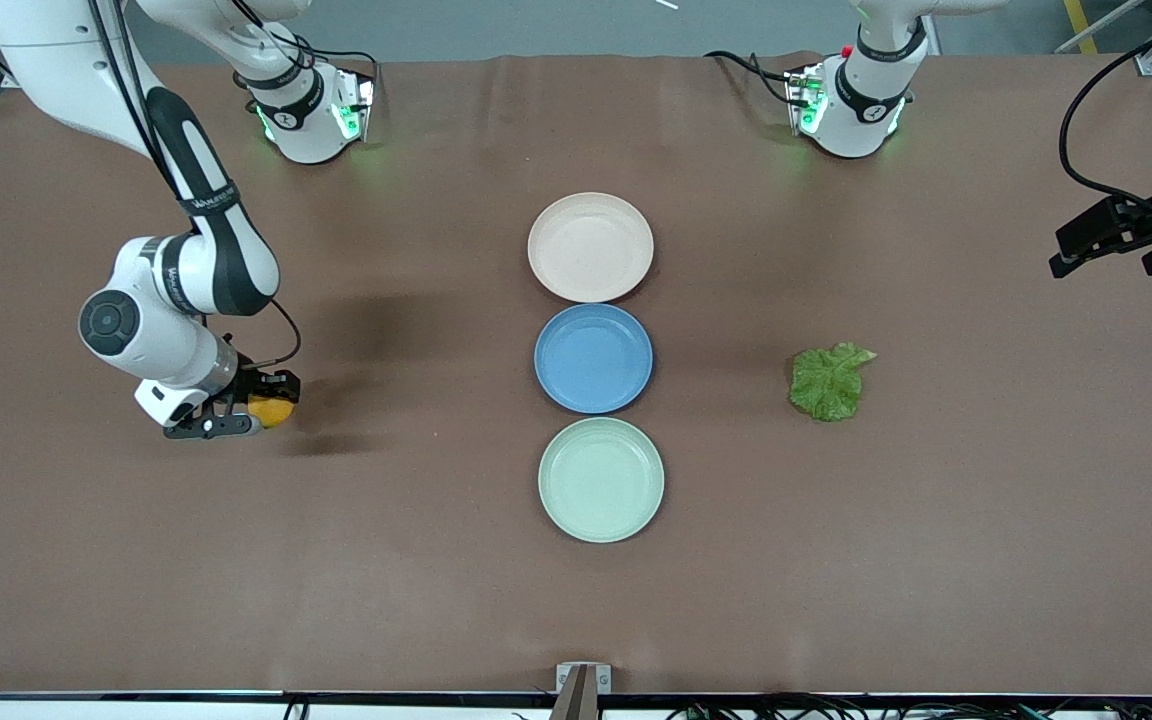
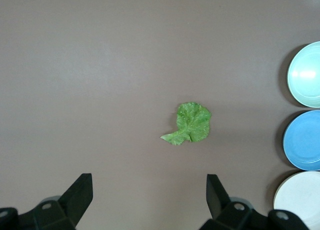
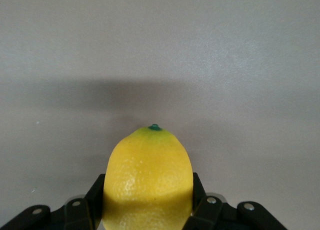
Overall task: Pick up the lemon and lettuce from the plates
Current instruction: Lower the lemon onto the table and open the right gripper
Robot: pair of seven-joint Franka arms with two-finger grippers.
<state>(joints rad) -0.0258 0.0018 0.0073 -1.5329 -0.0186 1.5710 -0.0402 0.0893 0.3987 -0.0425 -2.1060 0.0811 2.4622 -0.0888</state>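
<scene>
mint plate (image 1: pixel 601 480) nearest on brown table (image 1: pixel 386 560); lettuce (image 1: pixel 829 380) on table.

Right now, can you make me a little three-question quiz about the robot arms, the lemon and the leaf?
1. True or false: the lettuce lies on the green plate.
2. What does the right gripper hold?
A. lemon
B. lettuce
C. nothing
3. Fill in: the plate between the beige-pink plate and the green one is ____.

Key:
1. False. It lies on the bare table, toward the left arm's end; the open left gripper is high over that end.
2. A. It is shut on the lemon, over the right arm's end of the table.
3. Blue: the blue plate.
</scene>
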